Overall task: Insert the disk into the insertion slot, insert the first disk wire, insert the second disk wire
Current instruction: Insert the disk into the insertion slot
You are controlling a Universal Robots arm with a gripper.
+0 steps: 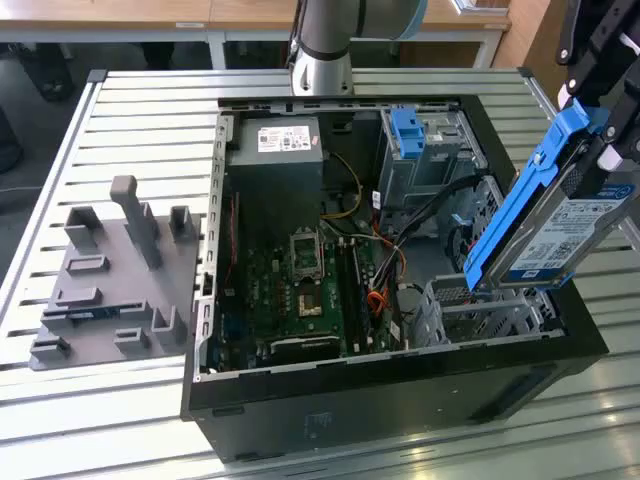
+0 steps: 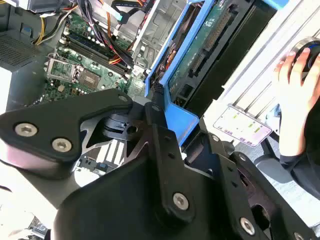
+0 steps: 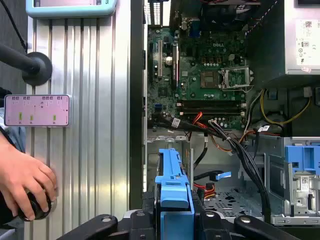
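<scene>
Black gripper linkage sits closest in both wrist views. The gripper (image 3: 174,215) is clamped tight on the blue carrier edge of the disk (image 3: 172,180), with a finger pressing from each side.

In the exterior view the disk (image 1: 565,225) hangs at about three o'clock of the open computer case (image 1: 380,410). It is about upright, its upper end high by the fingers and its lower end down near the insertion slot (image 1: 480,305), which sits in the case's four o'clock corner. I cannot tell whether that lower end touches the slot's top edge, but it is plainly not inside.

A taller cage with a blue latch (image 1: 415,140) stands at one o'clock, and the motherboard (image 1: 300,280) lies from the centre toward nine. A cable bundle (image 1: 400,250) runs between them and ends just beside the slot. Outside the case, a person's hand (image 3: 25,182) rests on a dark knob on the slatted table (image 1: 130,120).

The step in hand looks like the first one, seating the disk, and it is barely begun. No wire can be plugged into a disk held this high, and I cannot pick out which cables are the disk's.

As I judge it, seating calls for bringing the disk into line over the slot's mouth and lowering it on end. The carrier sides would need to be squared to the cage walls, followed by a straight push, with the loose cables kept out of the opening.
</scene>
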